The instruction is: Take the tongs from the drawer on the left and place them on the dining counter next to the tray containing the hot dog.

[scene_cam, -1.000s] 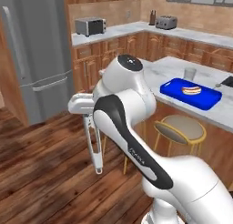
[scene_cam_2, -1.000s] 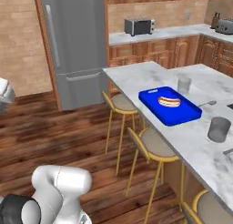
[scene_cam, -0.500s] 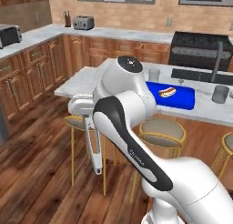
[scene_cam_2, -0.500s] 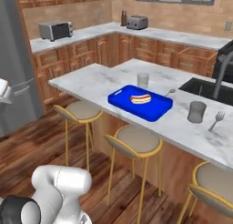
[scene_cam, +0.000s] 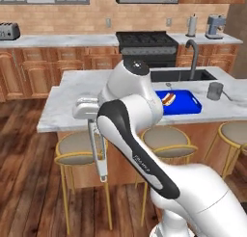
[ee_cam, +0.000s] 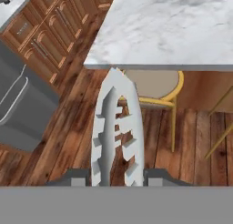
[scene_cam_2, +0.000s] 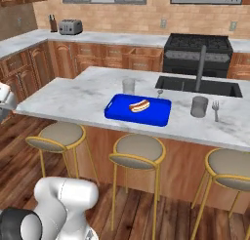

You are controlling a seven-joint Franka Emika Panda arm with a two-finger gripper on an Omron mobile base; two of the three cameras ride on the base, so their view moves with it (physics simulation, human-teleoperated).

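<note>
Long silver tongs (scene_cam: 100,151) hanging nearly straight down with the long axis vertical, top end pinched between the fingers (scene_cam: 94,123) of the gripper (scene_cam: 88,110), lower end above the wooden floor (scene_cam: 29,183) in front of a round stool (scene_cam: 77,147) and short of the marble worktop (scene_cam: 72,94) edge. Seen from the hand, toothed tong arms (ee_cam: 116,136) running away from the camera toward the stool. Farther along the worktop, a bright blue tray (scene_cam_2: 139,110) lying flat and holding a hot dog (scene_cam_2: 139,106), with a clear glass (scene_cam_2: 128,86) just behind it.
</note>
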